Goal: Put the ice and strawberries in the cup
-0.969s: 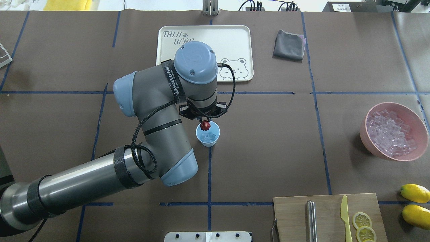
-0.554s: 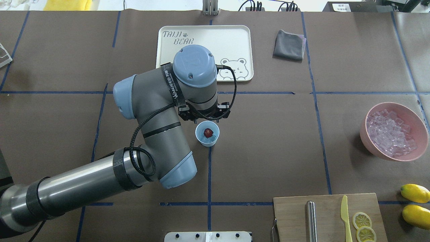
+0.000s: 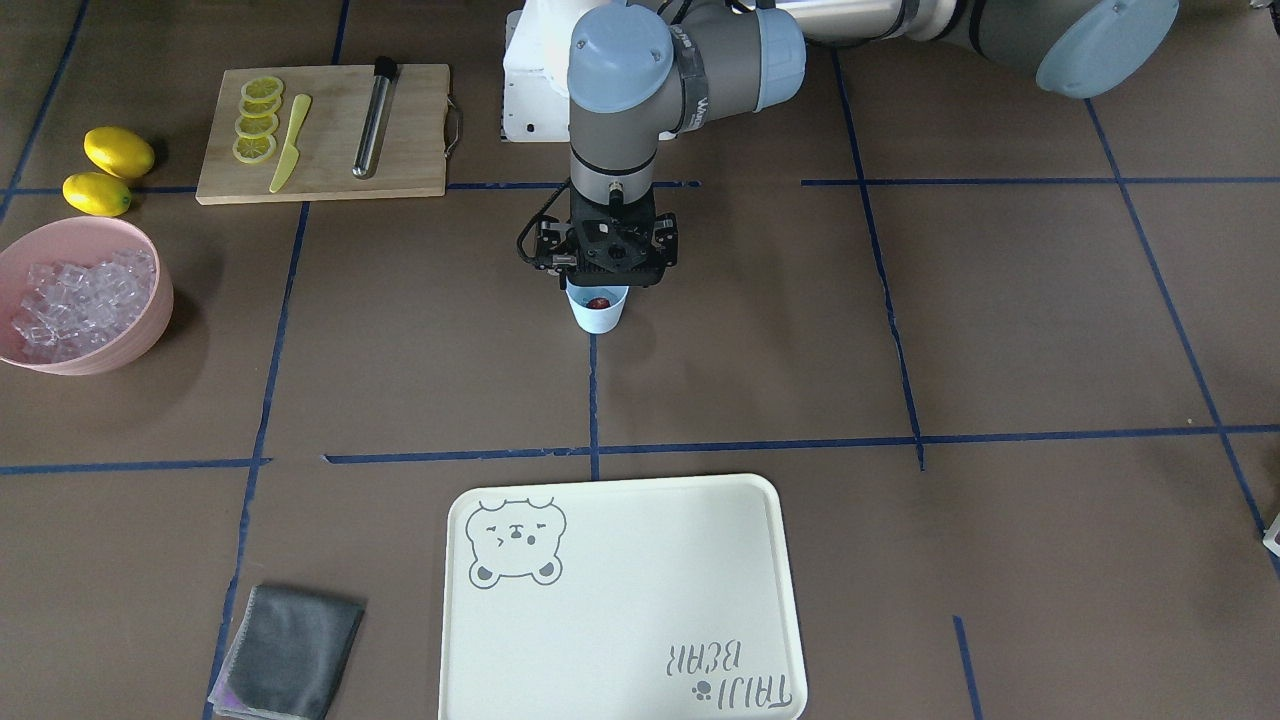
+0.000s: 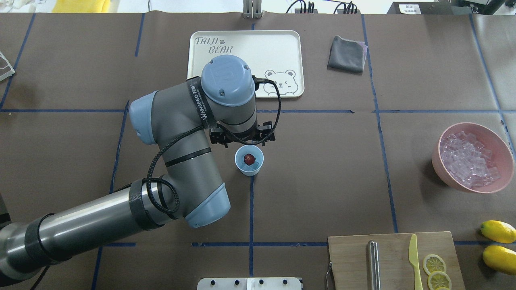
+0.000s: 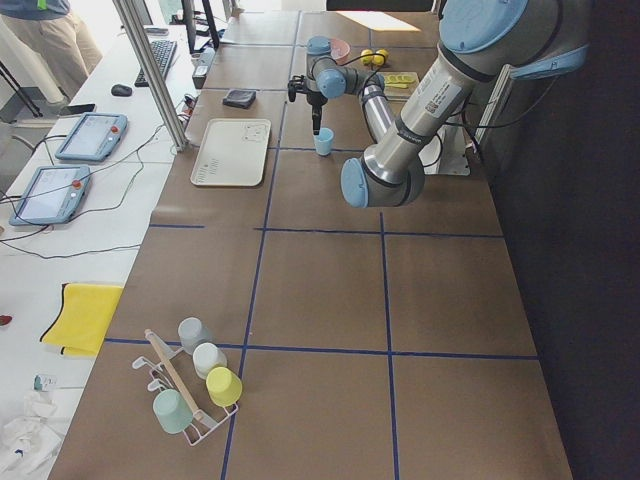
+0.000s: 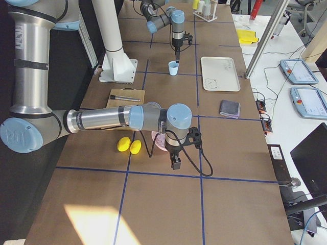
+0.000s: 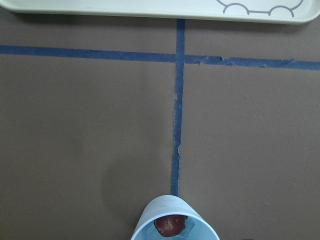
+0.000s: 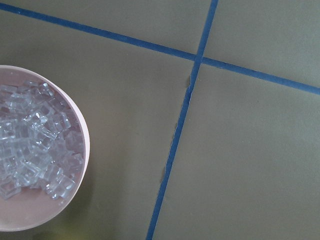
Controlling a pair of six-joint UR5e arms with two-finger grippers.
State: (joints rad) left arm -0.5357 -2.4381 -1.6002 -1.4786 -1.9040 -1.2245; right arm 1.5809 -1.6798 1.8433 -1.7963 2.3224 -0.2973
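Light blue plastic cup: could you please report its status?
Left gripper empty above light blue plastic cup. Dark red strawberry inside, on clear ice cubes. Right gripper beside pink bowl.

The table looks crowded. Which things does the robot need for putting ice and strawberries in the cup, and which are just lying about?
For the job: blue cup, strawberry inside it, ice in the pink bowl.

Lying about: bear tray, grey cloth, cutting board with knife, metal rod and lemon slices, two whole lemons.
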